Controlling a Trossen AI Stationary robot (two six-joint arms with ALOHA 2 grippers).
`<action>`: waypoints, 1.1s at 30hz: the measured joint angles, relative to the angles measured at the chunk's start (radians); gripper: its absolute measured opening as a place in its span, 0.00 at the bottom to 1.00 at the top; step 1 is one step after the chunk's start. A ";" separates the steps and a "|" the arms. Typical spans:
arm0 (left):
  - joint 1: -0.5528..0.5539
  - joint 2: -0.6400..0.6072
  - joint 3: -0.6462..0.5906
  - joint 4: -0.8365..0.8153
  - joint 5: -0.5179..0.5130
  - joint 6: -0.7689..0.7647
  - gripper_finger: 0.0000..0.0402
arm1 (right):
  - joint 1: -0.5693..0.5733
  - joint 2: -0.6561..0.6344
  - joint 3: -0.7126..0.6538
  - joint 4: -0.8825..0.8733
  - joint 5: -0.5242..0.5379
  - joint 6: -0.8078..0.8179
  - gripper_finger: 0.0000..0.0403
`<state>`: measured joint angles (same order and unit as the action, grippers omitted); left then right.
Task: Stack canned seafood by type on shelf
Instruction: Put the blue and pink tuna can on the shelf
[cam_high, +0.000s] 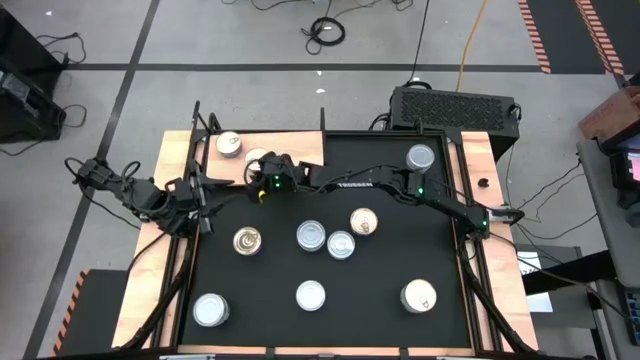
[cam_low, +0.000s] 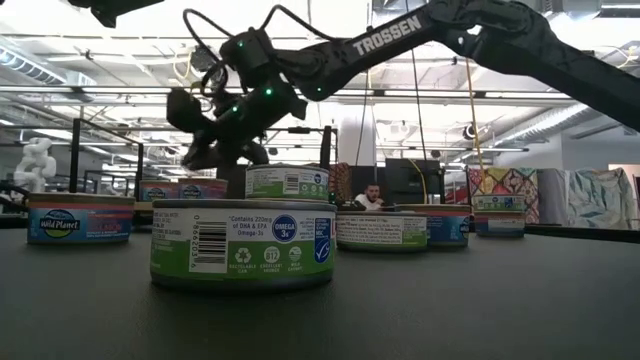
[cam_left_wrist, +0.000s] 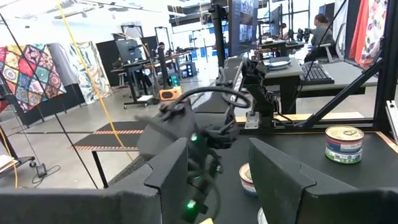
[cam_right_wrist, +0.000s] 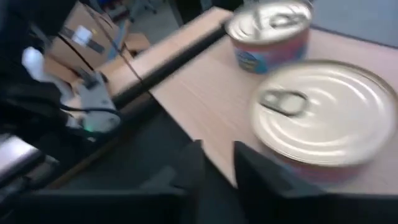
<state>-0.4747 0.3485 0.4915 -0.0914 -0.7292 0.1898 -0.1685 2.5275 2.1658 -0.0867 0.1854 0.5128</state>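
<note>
Two gold-topped tins (cam_high: 229, 144) (cam_high: 258, 160) stand side by side on the light wooden shelf (cam_high: 300, 150) at the table's far left. In the right wrist view they are the near tin (cam_right_wrist: 323, 118) and the far tin (cam_right_wrist: 270, 31). My right gripper (cam_high: 268, 180) (cam_right_wrist: 217, 158) reaches across the table and hovers just beside the near tin, open by a narrow gap and touching nothing. My left gripper (cam_high: 205, 205) (cam_left_wrist: 217, 174) waits open at the table's left edge. Several tins stand on the black mat, gold-topped (cam_high: 247, 240) (cam_high: 364, 222) (cam_high: 419, 296) and pale-topped (cam_high: 311, 235) (cam_high: 341, 244).
More pale-topped tins stand at the mat's near side (cam_high: 311, 295) (cam_high: 211, 309) and far right corner (cam_high: 421, 157). A green-labelled tin (cam_low: 243, 245) fills the low view's foreground. A black frame rail (cam_high: 323, 130) borders the shelf. People sit at desks in the room beyond.
</note>
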 joint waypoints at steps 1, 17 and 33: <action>0.000 0.000 0.000 0.000 0.000 0.000 0.43 | -0.002 0.000 0.000 -0.003 0.000 -0.004 0.08; 0.000 0.000 0.000 -0.005 0.000 0.001 0.43 | -0.018 0.000 0.000 -0.060 -0.022 -0.052 0.00; 0.000 0.000 0.000 -0.005 0.000 0.001 0.43 | -0.072 0.000 0.000 -0.065 -0.030 -0.024 0.00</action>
<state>-0.4744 0.3485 0.4915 -0.0967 -0.7296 0.1909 -0.2402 2.5278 2.1658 -0.1516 0.1556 0.4892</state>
